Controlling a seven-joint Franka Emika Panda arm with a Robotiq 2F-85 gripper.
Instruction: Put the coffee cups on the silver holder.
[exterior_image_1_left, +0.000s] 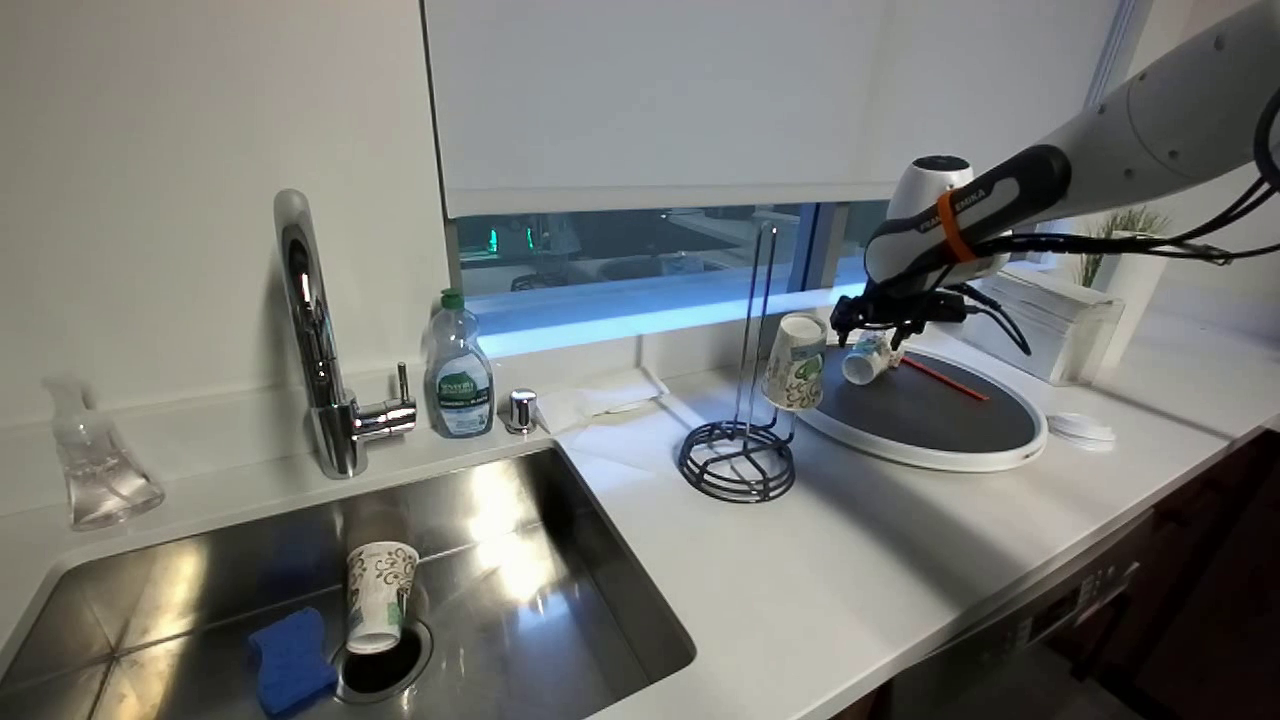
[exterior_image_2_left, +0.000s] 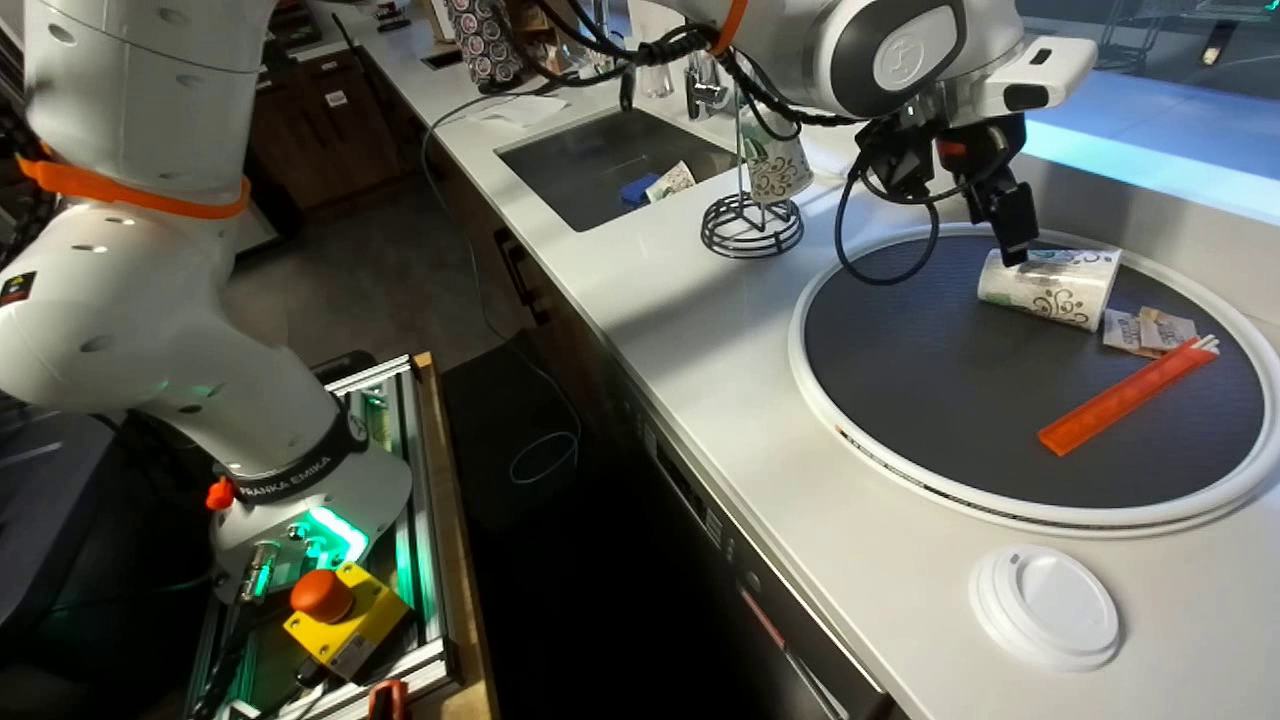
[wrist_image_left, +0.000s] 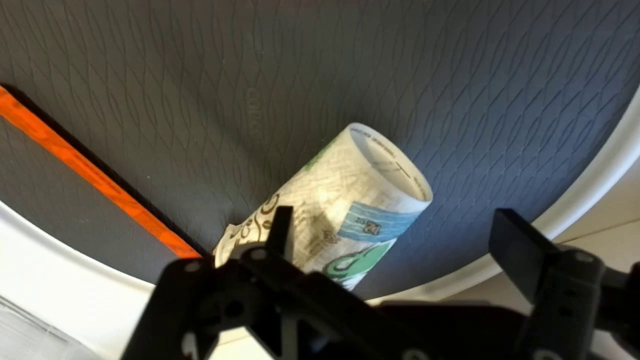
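Steel gleams lower left in an exterior view: the sink (exterior_image_1_left: 520, 640) holds a coffee cup (exterior_image_1_left: 381, 600); another coffee cup (exterior_image_1_left: 797, 365) sits on the silver holder (exterior_image_1_left: 745, 430), near mid-frame. In an exterior view, at right, a third coffee cup (exterior_image_2_left: 1055, 290) lies on the ridged tray (exterior_image_2_left: 940, 400). Only the wrist view shows print inside that cup's rim; the gripper (wrist_image_left: 394, 218) hangs over it, spread wide, gripping nothing, contact unclear.

Chrome tap (exterior_image_1_left: 322, 350), blue sponge (exterior_image_1_left: 290, 660), white lids (exterior_image_2_left: 1045, 607)

White glare streaks the sink (exterior_image_1_left: 520, 630); beyond it the window ledge (exterior_image_1_left: 640, 323) glows blue, and a soft shadow crosses the counter (exterior_image_1_left: 700, 590) near it.
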